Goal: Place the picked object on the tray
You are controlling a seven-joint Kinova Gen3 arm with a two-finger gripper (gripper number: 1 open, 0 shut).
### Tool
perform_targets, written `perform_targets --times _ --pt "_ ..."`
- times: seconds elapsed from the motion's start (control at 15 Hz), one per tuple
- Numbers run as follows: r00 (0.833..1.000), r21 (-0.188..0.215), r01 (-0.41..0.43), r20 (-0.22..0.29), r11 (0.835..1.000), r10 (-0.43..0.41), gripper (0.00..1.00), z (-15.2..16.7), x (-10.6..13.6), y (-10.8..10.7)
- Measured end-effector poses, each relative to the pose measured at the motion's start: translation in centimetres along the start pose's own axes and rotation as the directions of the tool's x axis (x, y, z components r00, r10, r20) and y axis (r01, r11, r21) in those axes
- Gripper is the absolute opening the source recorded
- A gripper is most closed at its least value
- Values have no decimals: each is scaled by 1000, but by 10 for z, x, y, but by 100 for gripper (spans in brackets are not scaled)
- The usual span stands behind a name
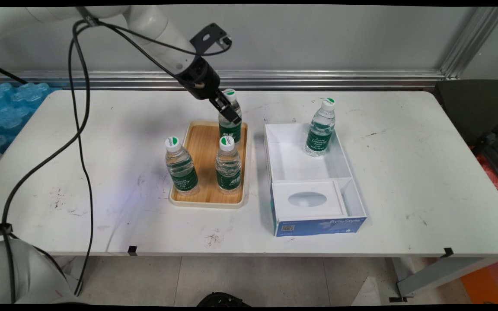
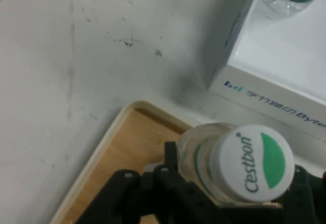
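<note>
Blue-sided box (image 1: 318,224) sits near the tabletop (image 1: 404,172) edge. Gripper (image 1: 227,110) fingers (image 2: 170,158) hold the far bottle (image 1: 230,125) on the tray (image 1: 208,201), with bare room left.

Three bottles (image 1: 228,164) stand on the tray (image 1: 200,149); at its 3 o'clock, the box (image 1: 314,207) holds a fourth bottle (image 1: 320,128).

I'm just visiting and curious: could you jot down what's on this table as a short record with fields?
gripper: shut on far bottle, at its neck
tray: wooden, holds far bottle and two near bottles
box: white, open, right of tray
box bottle: upright in the box's far compartment
table: white, scuffed
</note>
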Motion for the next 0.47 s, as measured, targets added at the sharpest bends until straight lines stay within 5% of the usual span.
perform_targets --times 0.2,0.27,0.47 --pt "1000 -9 -20 -7 1000 20 0 10 -1 -3" --pt "1000 -11 -25 -11 1000 25 100 12 -2 -4" --pt "999 -14 -44 -20 999 44 100 15 -3 -6"
